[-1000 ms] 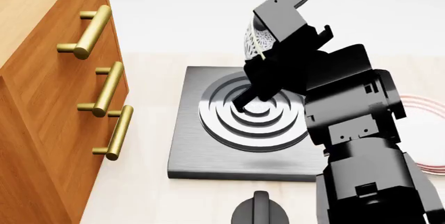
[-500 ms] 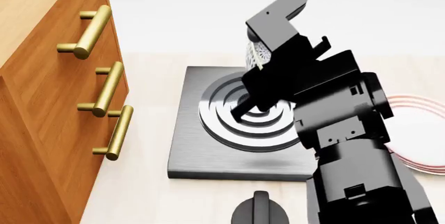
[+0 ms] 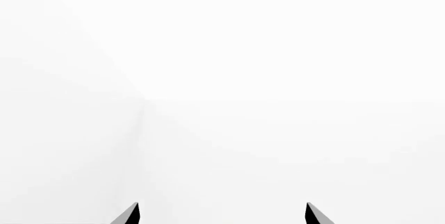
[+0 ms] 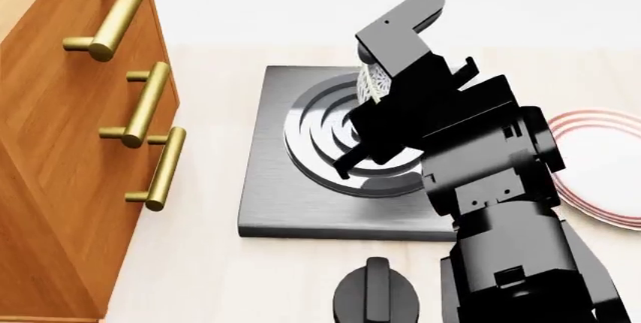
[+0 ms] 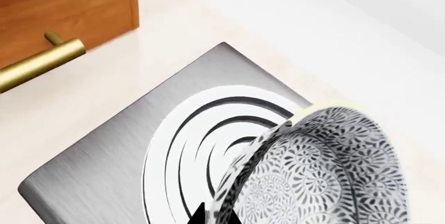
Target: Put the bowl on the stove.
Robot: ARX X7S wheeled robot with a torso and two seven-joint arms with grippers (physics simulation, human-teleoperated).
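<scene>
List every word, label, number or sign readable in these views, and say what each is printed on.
None is readable. The stove, its knob, the bowl, the plate and the wooden drawers bear no lettering; the bowl shows only a floral pattern.

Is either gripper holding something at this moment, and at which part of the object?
The right gripper holds the bowl by its rim, tilted above the stove. The left gripper is open and holds nothing.
</scene>
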